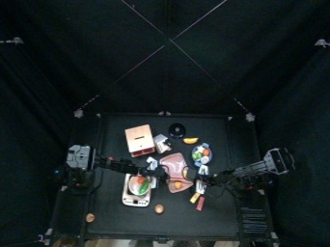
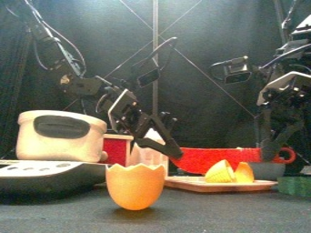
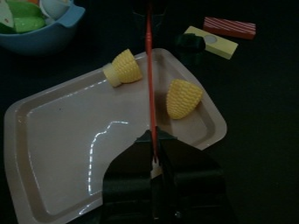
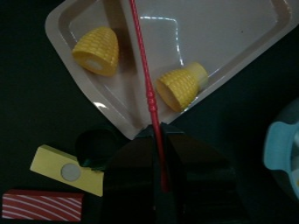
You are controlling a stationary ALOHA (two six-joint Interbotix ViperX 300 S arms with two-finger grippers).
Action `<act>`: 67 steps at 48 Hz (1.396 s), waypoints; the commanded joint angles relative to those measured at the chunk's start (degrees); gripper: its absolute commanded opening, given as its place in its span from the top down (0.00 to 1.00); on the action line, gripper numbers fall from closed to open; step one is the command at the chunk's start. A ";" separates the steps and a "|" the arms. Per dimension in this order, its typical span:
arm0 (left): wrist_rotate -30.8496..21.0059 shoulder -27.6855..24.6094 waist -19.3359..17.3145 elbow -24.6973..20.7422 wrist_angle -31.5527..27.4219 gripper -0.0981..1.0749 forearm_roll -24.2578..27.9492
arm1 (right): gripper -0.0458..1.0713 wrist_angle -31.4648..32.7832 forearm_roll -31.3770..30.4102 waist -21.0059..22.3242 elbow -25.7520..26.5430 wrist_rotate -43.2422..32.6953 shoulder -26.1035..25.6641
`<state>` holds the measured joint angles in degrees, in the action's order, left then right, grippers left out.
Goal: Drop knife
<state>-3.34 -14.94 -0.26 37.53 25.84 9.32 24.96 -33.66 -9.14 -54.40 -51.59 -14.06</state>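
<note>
Knife [image 3: 149, 96] sits clamped in the left gripper [image 3: 158, 162], blade running straight out over the tray [image 3: 70, 157] between two corn pieces; right gripper holds its other end.

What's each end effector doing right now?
Left end effector: closed on the thin red knife.
Right end effector: seemingly closed on that knife's other end.

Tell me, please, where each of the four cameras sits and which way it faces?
Top: overhead, straight down on the table; both arms enter.
Front: table edge, level, past an eggshell cup; arms hang behind.
Left wrist: on the left gripper, over the pink tray.
Right wrist: on the right gripper.
Both wrist views share tray, two corn pieces, red knife.
</note>
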 commanded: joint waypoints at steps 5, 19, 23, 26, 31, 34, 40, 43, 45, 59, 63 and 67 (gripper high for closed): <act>-0.18 2.11 0.18 -1.49 0.53 0.57 -0.09 | 0.59 -0.18 -0.26 0.44 2.37 -0.26 -1.67; -0.35 3.16 0.18 -1.58 0.88 0.36 -0.26 | 0.59 1.58 1.49 0.09 2.37 -0.44 -3.69; -0.35 3.43 0.09 -1.67 1.14 0.28 -0.79 | 0.59 2.11 2.46 -0.09 2.29 -0.44 -4.57; -0.35 3.60 0.09 -1.67 1.41 0.23 -1.23 | 0.59 2.11 3.52 -0.09 2.11 -0.44 -5.45; -0.35 4.31 0.00 -1.58 2.37 0.19 -2.37 | 0.59 2.20 5.36 -0.35 1.67 -0.44 -6.68; -0.26 4.83 0.00 -1.32 3.78 0.18 -3.08 | 0.59 2.20 6.33 -0.53 1.32 -0.53 -7.65; -0.18 5.98 0.00 -0.44 8.09 0.18 -3.78 | 0.59 2.37 8.88 -0.79 0.62 -0.70 -9.67; -0.18 6.59 0.00 0.18 10.37 0.18 -4.04 | 0.59 2.81 10.28 -0.79 0.18 -0.79 -10.81; -0.18 6.77 -0.18 0.53 11.69 0.18 -4.22 | 0.59 3.34 11.43 -0.79 -0.26 -0.88 -11.87; -0.18 8.35 -1.67 3.78 18.28 0.18 -8.44 | 0.59 4.31 18.72 -0.79 -2.64 -0.97 -17.49; -0.09 8.79 -1.67 4.57 19.25 0.18 -9.32 | 0.59 4.66 20.48 -0.79 -3.43 -0.97 -18.90; -0.18 9.05 -1.67 5.45 19.86 0.18 -9.67 | 0.59 4.83 22.24 -0.79 -4.22 -0.97 -20.04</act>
<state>-3.52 -7.47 -1.76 42.98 44.56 0.00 29.79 -12.92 -9.84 -58.62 -52.65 -32.52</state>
